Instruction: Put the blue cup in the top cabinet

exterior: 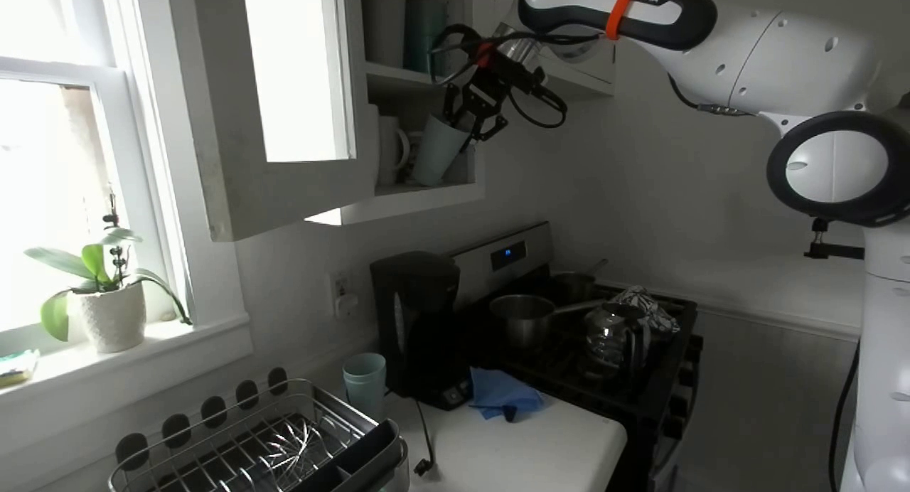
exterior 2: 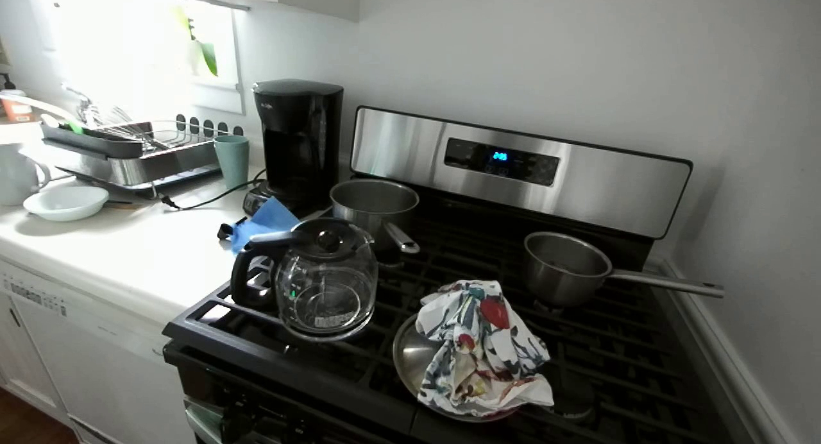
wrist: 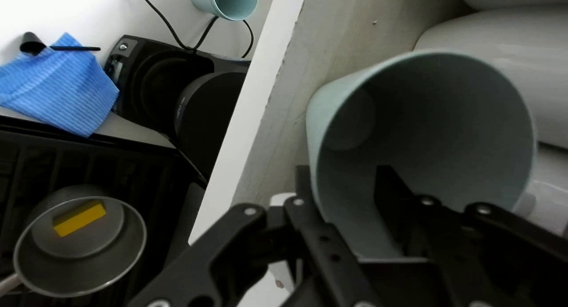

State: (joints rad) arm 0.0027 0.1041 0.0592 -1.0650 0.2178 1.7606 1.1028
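Note:
The blue cup (exterior: 439, 153), pale blue and tapered, leans tilted on the lower shelf of the white top cabinet (exterior: 426, 202). In the wrist view the blue cup (wrist: 443, 120) shows its open mouth towards the camera. My gripper (exterior: 462, 122) is at the rim. In the wrist view the gripper (wrist: 346, 178) has one finger outside the cup along its wall and the other inside the mouth. A gap shows between the inner finger and the wall. The cabinet shelf (wrist: 284, 134) lies beneath the cup. The gripper and this cup are out of view in an exterior view.
White mugs (exterior: 389, 151) stand beside the cup on the shelf. The open cabinet door (exterior: 291, 193) hangs at the left. Below are a coffee maker (exterior: 416, 321), another light-blue cup (exterior: 365, 378), a blue cloth (exterior: 505, 392), a dish rack (exterior: 313, 392) and stove pots (exterior 2: 375, 203).

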